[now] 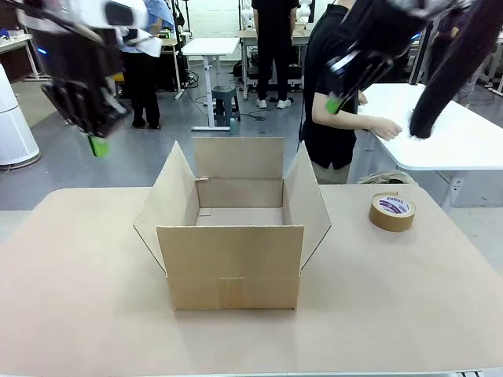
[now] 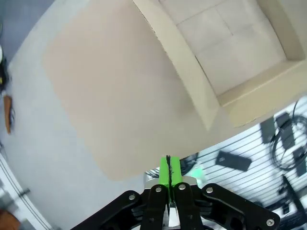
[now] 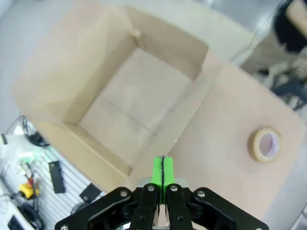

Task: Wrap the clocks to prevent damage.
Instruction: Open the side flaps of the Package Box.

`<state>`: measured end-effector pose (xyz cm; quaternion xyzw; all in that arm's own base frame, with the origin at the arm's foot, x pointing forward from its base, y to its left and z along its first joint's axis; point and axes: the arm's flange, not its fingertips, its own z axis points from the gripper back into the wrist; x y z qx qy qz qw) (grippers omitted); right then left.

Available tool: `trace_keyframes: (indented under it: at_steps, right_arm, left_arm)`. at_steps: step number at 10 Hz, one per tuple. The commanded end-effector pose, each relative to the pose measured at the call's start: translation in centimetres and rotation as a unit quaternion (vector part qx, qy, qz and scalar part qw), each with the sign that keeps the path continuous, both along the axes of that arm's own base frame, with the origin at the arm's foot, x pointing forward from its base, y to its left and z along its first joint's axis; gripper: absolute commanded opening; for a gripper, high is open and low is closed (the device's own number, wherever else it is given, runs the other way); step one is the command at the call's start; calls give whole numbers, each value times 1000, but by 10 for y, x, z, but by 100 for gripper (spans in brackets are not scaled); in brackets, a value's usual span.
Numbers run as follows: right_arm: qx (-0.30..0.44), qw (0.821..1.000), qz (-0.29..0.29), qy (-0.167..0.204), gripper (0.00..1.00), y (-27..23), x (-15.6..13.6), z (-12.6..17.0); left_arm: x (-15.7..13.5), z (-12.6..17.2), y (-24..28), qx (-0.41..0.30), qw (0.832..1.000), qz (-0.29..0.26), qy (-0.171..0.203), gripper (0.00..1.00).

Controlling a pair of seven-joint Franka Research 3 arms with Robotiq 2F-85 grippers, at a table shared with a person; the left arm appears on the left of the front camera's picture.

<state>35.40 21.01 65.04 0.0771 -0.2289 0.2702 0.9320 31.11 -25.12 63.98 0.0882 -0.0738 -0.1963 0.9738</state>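
Left gripper (image 1: 97, 146) closed tight, hanging above-left of open brown cardboard box (image 1: 232, 263). Right gripper (image 1: 334, 103) closed too, above-right. Tan tape roll (image 1: 392, 211) right of box.

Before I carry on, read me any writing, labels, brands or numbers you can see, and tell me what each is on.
Nothing can be read.
Tape roll: purple and white label inside the ring, with print too small and blurred to read.
Cardboard box: plain brown walls and flaps, no print showing.
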Motion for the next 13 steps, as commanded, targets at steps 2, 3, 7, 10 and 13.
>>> trace_keyframes:
  at_steps: [2, 3, 7, 10, 13]
  right_arm:
    - [-41, 993, -105, 46, 1, 39, 2, -25]
    - [-37, 992, -107, 48, 1, 44, 3, -36]
    - [-16, 987, -149, 66, 1, 50, 30, -81]
    - [-31, 980, -180, 84, 1, 57, 51, -119]
    - [-41, 975, -200, 84, 1, 51, 65, -145]
  left_arm:
    - [6, -23, -28, -26, 993, 106, -45, 0]
    - [9, -35, -30, -53, 992, 97, -61, 0]
    - [50, -69, -29, -113, 986, 89, -79, 0]
    - [87, -92, -29, -132, 983, 106, -69, 0]
    - [118, -117, -26, -113, 984, 122, -70, 0]
